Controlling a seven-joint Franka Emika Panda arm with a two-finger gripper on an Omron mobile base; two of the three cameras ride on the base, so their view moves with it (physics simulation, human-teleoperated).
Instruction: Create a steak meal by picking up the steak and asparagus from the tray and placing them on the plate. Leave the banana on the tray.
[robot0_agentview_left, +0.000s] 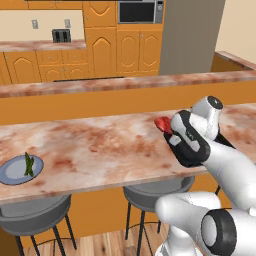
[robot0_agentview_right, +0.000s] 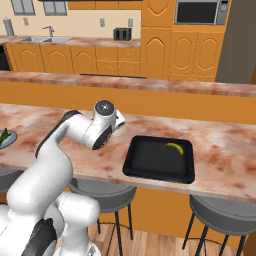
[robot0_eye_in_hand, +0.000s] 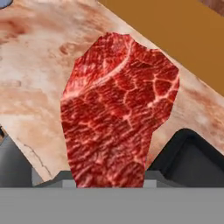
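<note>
The gripper is clamped on the steak, which rises from between the fingers and hangs above the counter. Beside the fingers, a corner of the tray lies below the steak; the banana rests on the tray. Well away from the fingers, the asparagus lies on the plate.
</note>
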